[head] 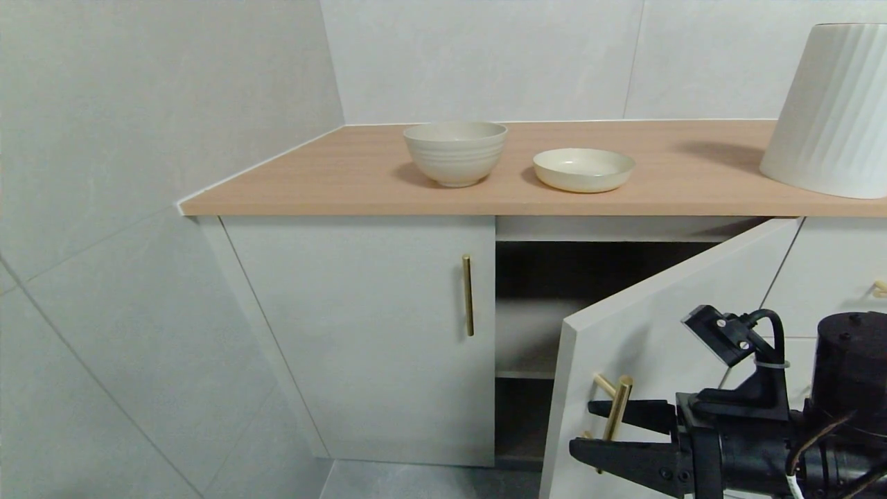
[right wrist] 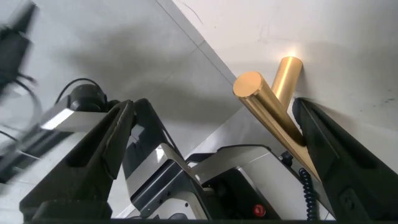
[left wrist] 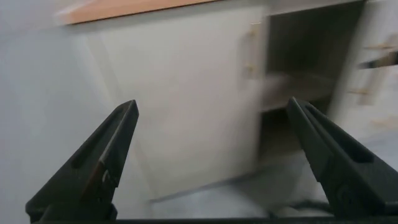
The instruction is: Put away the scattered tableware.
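A cream ribbed bowl (head: 455,152) and a shallow cream dish (head: 583,169) stand side by side on the wooden countertop (head: 312,187). Below them the cabinet's right door (head: 658,326) hangs open, showing a dark interior with a shelf (head: 530,333). My right gripper (head: 583,427) is low at the right, open, its fingers straddling that door's gold handle (head: 617,409). In the right wrist view the gold handle (right wrist: 273,106) lies between the spread fingers of the gripper (right wrist: 211,112), close to one of them. My left gripper (left wrist: 211,106) is open and empty, facing the cabinet front (left wrist: 186,93).
A tall white ribbed shade (head: 831,111) stands on the counter's right end. The left cabinet door (head: 360,333) is closed, with a gold handle (head: 468,294). A tiled wall closes off the left side, and grey floor lies below.
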